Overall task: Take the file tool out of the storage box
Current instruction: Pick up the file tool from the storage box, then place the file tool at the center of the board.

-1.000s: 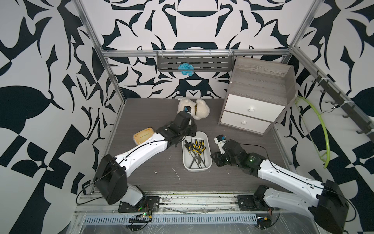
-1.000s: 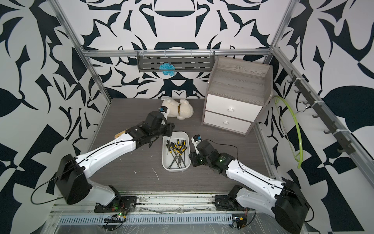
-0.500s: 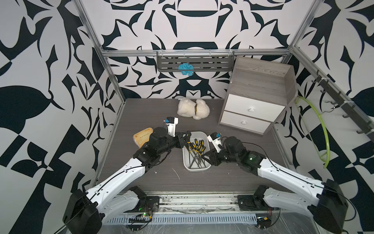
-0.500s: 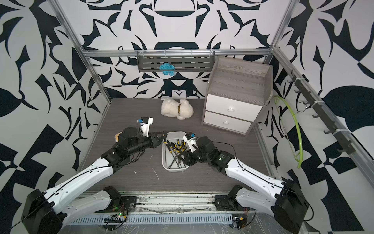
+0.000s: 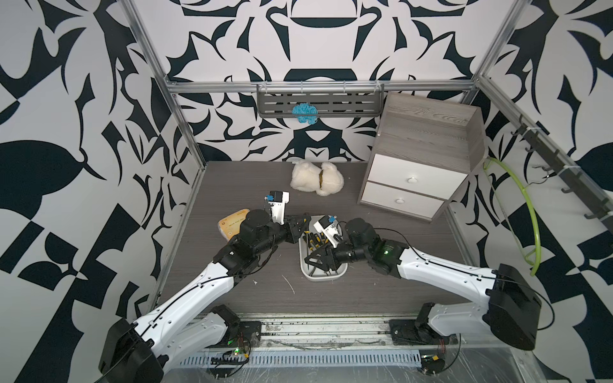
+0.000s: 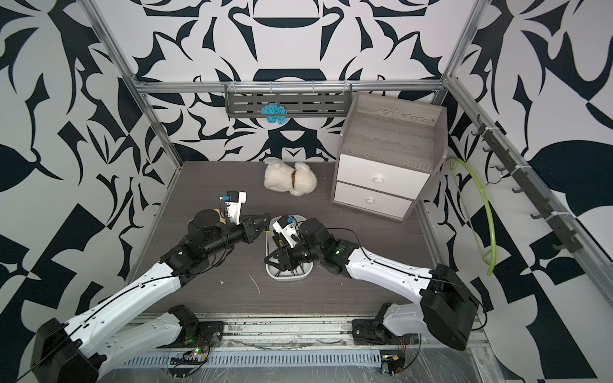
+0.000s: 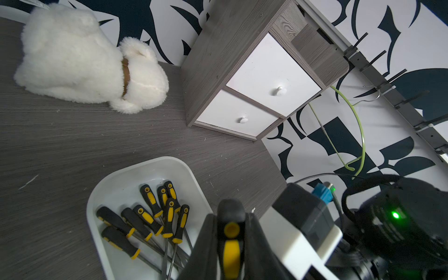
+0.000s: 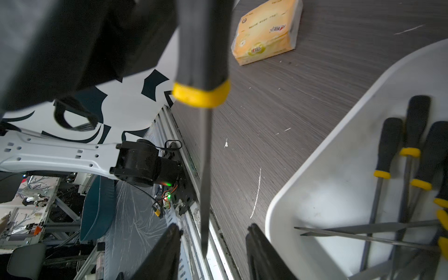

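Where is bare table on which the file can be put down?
Bare: the table between the storage box and its front edge; also the back left corner, bordered by tissue pack and plush toy. Crowded: over the box, where the left gripper, shut on the file, meets the open right gripper.

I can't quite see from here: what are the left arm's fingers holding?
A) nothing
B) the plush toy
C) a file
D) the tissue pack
C: the left wrist view shows the left fingers clamped on a file by its black-and-yellow handle.
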{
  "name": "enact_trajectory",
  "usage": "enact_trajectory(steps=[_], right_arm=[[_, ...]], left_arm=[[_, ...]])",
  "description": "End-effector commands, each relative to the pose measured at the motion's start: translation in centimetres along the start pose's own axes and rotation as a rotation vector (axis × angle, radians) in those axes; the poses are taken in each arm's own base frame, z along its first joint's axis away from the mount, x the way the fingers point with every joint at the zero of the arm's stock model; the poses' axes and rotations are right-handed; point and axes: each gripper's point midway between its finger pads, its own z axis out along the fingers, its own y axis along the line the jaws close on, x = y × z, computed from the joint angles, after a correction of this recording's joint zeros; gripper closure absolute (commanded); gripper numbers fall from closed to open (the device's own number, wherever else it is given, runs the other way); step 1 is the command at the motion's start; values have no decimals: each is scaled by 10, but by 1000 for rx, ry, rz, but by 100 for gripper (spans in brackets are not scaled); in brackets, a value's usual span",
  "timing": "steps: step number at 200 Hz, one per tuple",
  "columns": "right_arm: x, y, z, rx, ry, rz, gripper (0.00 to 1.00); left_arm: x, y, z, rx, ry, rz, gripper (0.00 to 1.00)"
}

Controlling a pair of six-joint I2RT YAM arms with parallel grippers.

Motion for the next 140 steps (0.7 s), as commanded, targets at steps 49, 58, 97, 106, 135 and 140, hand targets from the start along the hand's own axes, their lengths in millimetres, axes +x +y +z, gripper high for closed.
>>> enact_trajectory(steps=[49, 58, 97, 106, 135, 140], right_arm=[[-23, 19, 1, -52, -65, -53, 70], [-23, 17, 2, -48, -63, -49, 73], [-19, 11, 8, -36, -45, -32, 86], [-19, 10, 8, -35, -45, -30, 89], [-18, 6, 7, -12, -51, -31, 100], [-18, 5, 7, -5, -50, -30, 100]], left_arm=[[-6, -2, 3, 7, -20, 13, 100], [-6, -2, 3, 6, -18, 16, 100], [-5, 2, 3, -12, -22, 23, 100], [-5, 3, 3, -15, -21, 25, 100], [-3, 4, 4, -21, -16, 28, 97], [-3, 5, 4, -25, -16, 29, 92]])
